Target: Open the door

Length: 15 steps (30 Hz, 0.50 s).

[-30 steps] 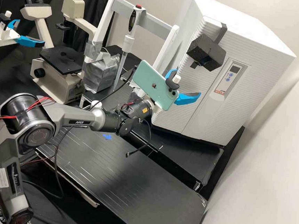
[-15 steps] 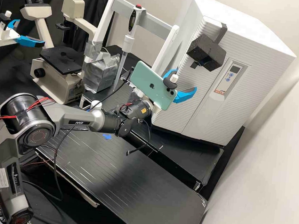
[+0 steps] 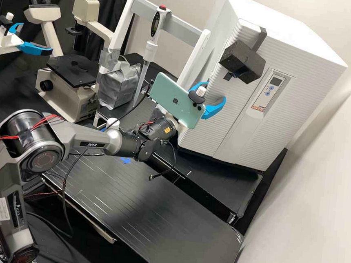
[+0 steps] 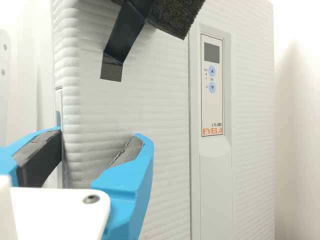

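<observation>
the white gripper (image 3: 215, 91) has its curved blue fingers spread, dark rough pads (image 4: 131, 150) facing inward, near the rounded side edge of the cabinet's door (image 3: 199, 135), a white upright front with fine horizontal ribs. a smooth mint phone (image 3: 165, 93) rides behind them. above, a grainy black foam block (image 3: 238, 63) juts out, beside the flat control panel (image 3: 270, 88).

On the gripper (image 3: 216, 91), the fingers (image 4: 131, 175) look like smooth plastic with rough, matt pads (image 4: 42, 159); the phone (image 3: 170, 100) behind them is glossy. Beside them, the cabinet (image 3: 208, 136) has matt, ribbed, plastic-looking panels, and the block (image 3: 240, 59) above is coarse, matt foam. Below the gripper, the bench (image 3: 183, 224) is smooth with a soft sheen.
</observation>
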Each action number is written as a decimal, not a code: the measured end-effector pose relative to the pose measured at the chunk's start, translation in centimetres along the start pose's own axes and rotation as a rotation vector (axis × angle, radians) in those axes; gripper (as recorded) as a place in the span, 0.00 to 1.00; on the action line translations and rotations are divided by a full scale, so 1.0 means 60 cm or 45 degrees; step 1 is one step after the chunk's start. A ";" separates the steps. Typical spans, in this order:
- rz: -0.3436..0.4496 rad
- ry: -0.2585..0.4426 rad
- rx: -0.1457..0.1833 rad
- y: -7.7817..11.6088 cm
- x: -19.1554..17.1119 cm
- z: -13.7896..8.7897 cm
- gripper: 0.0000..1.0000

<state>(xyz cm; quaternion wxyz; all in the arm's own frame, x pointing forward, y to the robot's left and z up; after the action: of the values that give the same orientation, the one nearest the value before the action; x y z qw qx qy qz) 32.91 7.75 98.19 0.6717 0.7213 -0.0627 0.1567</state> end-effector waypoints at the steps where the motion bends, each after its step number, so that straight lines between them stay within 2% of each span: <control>1: 0.001 0.004 -0.001 0.000 0.000 0.000 0.00; 9: -0.005 0.011 -0.005 -0.004 -0.004 0.002 0.00; 15: -0.008 0.026 -0.033 -0.001 -0.008 0.008 0.00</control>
<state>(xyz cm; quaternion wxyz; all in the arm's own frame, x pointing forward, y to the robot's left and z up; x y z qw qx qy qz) 32.56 7.23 98.00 0.6820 0.7112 -0.0558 0.1611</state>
